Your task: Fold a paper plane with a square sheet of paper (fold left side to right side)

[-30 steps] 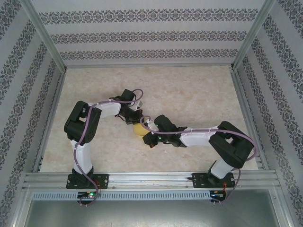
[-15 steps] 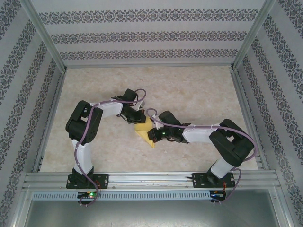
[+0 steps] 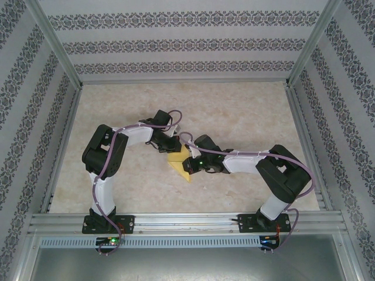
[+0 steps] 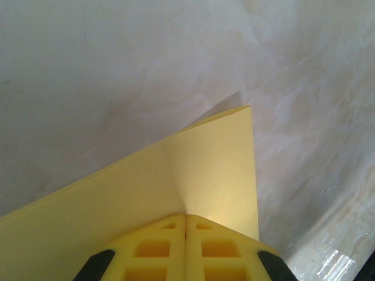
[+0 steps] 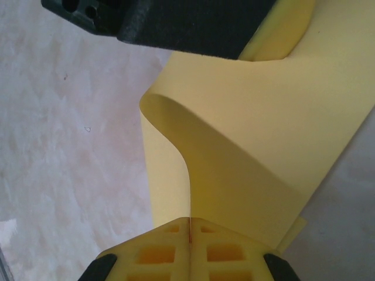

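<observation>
The square sheet of paper (image 3: 179, 164) is pale yellow and hangs bent between both grippers at the table's middle. My left gripper (image 3: 170, 148) is shut on its far edge; in the left wrist view the closed fingertips (image 4: 186, 217) pinch the sheet (image 4: 176, 175), which spreads away to a corner. My right gripper (image 3: 190, 166) is shut on the near right part. In the right wrist view its tips (image 5: 190, 220) clamp a curled flap of the sheet (image 5: 263, 134), and the left gripper's black body (image 5: 176, 23) is at the top. A paper plane is out of view.
The marbled tabletop (image 3: 246, 111) stretches wide behind the arms. Metal frame rails (image 3: 187, 221) run along the near edge and both sides, with patterned walls (image 3: 176, 44) beyond them.
The right gripper has moved slightly away from the near edge and to the right with the paper. The sheet now shows as a wider yellow patch between the two grippers. The left arm barely shifted.
</observation>
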You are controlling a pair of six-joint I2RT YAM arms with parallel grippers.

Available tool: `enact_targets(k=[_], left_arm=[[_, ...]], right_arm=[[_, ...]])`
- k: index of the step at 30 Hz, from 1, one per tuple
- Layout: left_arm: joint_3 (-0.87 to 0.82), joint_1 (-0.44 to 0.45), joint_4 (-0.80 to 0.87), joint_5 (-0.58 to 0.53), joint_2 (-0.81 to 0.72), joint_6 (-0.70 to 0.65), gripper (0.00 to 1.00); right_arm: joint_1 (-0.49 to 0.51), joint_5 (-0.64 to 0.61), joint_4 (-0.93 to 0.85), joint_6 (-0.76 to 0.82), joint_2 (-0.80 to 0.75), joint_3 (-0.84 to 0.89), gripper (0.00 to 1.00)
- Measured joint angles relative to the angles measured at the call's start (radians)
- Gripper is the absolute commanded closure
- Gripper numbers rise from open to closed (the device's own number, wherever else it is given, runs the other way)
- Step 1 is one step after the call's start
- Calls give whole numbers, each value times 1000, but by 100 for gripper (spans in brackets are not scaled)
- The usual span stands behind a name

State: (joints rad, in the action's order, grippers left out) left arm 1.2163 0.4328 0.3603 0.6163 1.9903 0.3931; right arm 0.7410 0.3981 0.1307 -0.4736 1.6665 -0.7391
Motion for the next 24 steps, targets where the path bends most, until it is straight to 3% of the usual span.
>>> enact_targets(k=[24], left_arm=[[6, 6, 2, -11, 2, -1, 98]], right_arm=[[-6, -24, -46, 9, 40, -33, 100]])
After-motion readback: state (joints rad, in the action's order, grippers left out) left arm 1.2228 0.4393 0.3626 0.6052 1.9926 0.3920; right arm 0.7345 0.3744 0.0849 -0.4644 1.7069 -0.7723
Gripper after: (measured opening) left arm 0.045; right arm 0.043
